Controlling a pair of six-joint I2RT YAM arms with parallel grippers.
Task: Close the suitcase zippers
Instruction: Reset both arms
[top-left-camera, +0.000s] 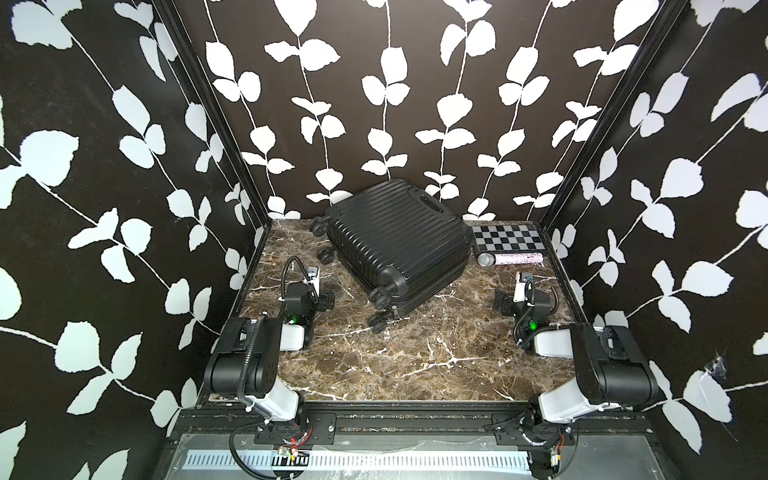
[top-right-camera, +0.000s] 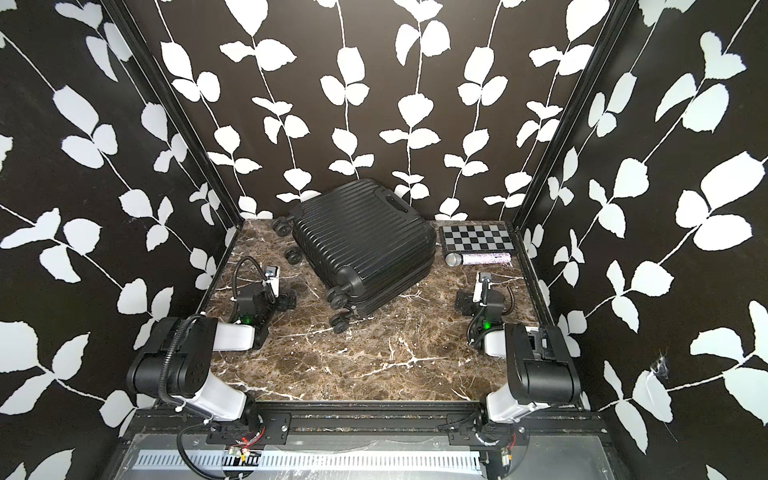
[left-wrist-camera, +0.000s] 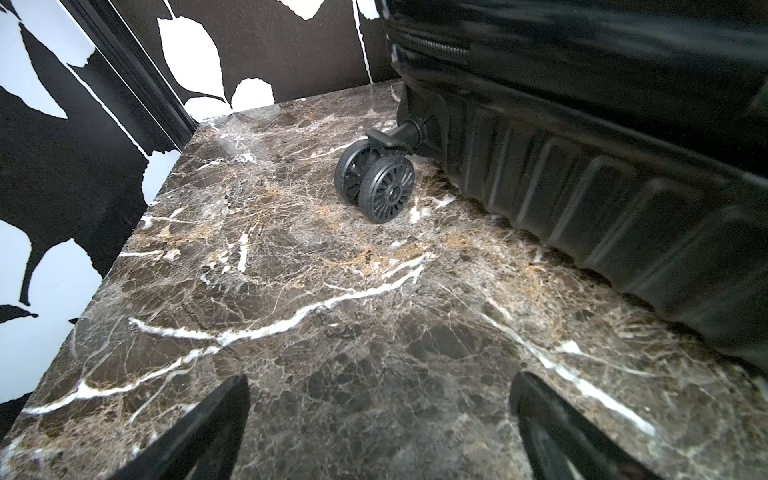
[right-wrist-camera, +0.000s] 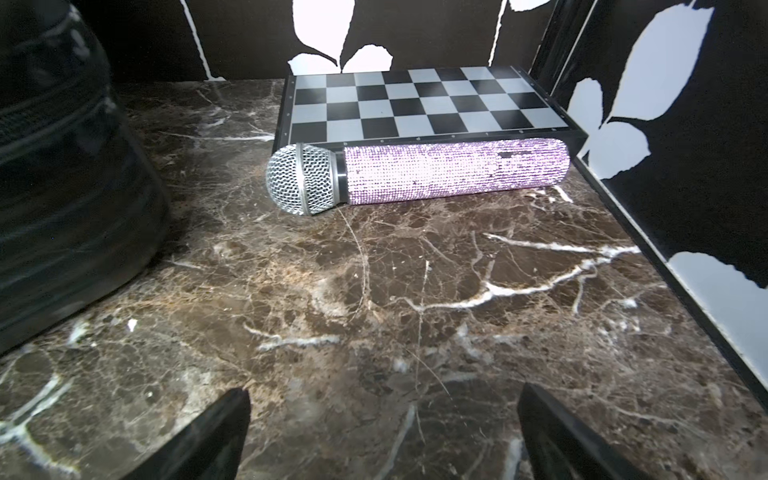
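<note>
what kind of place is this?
Likely an enclosed robot test booth: leaf-patterned walls box in a marble-look tabletop; left arm and right arm mount on the front rail; suitcase, microphone as props.

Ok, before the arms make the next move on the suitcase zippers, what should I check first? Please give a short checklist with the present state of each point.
1. Left end effector open and empty: ok.
2. Right end effector open and empty: ok.
3. Suitcase lying on its broad side on the marble table, shells together: ok.
4. Zipper track closed all the way round: cannot tell; only a short stretch shows, and no pull is in sight.
5. Microphone out of the way: ok; it lies against the chessboard, apart from the suitcase.
</note>
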